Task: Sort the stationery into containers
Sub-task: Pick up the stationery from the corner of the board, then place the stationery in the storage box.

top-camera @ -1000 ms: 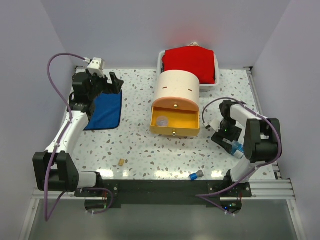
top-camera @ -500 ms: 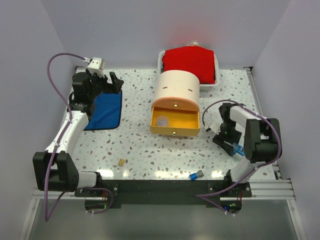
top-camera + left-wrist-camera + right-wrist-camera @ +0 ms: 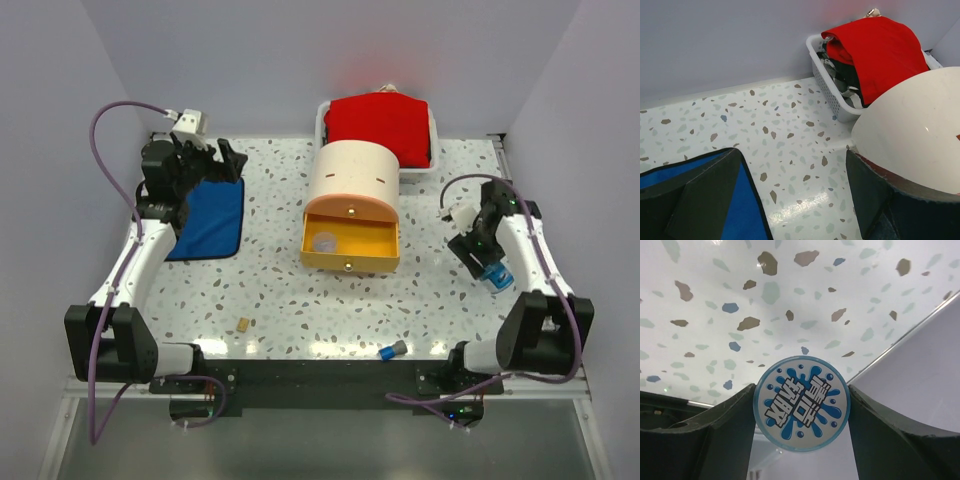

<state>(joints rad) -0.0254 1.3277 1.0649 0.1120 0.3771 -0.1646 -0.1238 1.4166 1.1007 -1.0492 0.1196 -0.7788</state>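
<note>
Top external, right pincer [image 3: 489,268] raised, holding tub [image 3: 802,402]

Two arms are seen, each built of white tubular links joined by black, boxy joint housings. The left arm [image 3: 135,265] and the right arm [image 3: 535,255] are matched in colour and shape. Purple cables [image 3: 95,130] are run along both. A small white camera block [image 3: 190,123] is mounted at the left wrist. The fingers [image 3: 695,200] are shown as matte dark-grey wedges with flat inner faces. Both bases are fixed to a black plate [image 3: 300,380] at the near edge.
</note>
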